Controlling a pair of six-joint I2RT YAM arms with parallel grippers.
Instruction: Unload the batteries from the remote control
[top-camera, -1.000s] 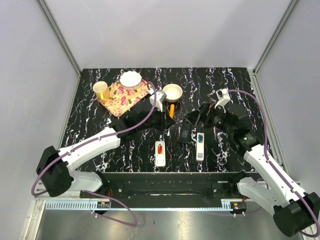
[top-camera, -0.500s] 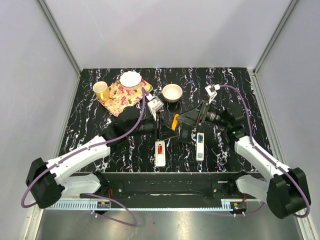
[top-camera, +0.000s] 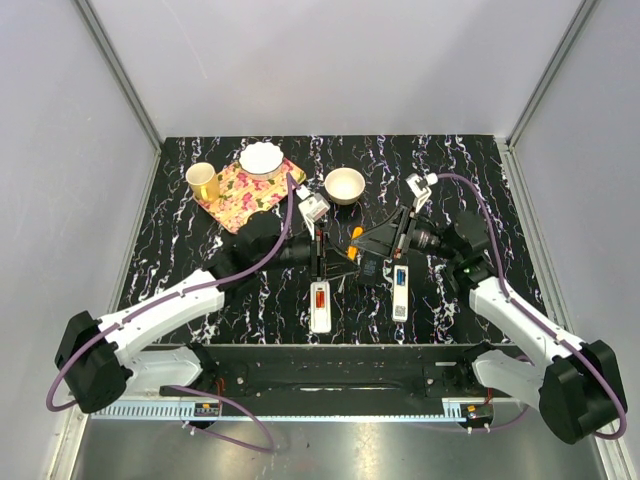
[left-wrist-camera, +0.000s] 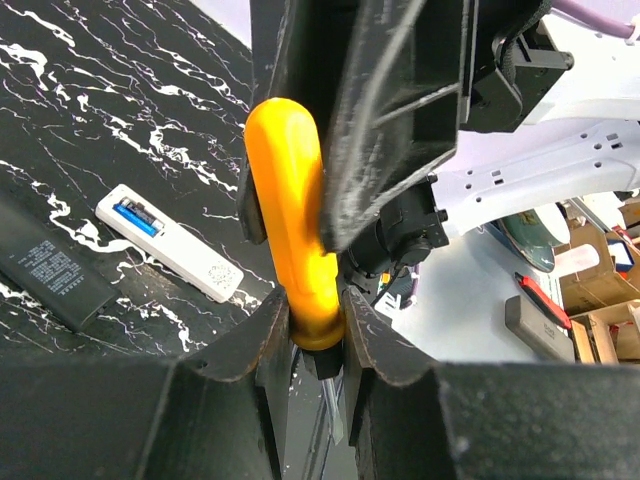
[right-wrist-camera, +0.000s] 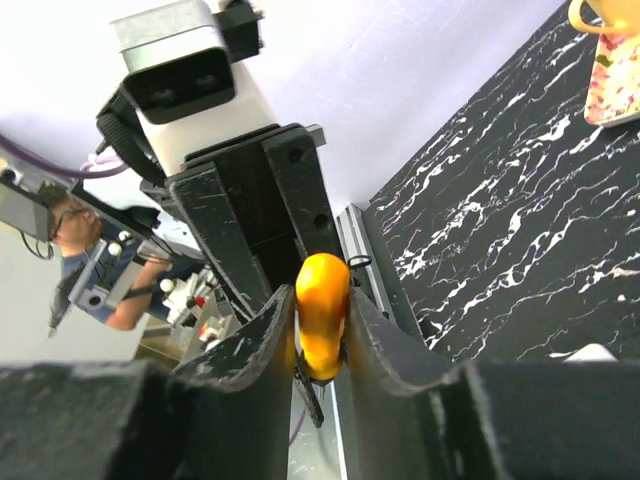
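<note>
Two white remotes lie open near the front: one holds a red battery, the other a blue battery. Above the table between them, an orange-handled screwdriver is held from both sides. My left gripper is shut on the handle's lower end, with the metal shaft passing between its fingers. My right gripper is shut on the same orange handle from the opposite side. The remote with the blue battery lies on the table below.
A flowered tray with a white dish sits at the back left, beside a yellow cup. A white bowl stands behind the grippers. A black remote lies beside the blue-battery remote.
The left arm carried the screwdriver from near the bowl toward the middle. The right gripper swung in to meet it and went from open to shut on the handle.
</note>
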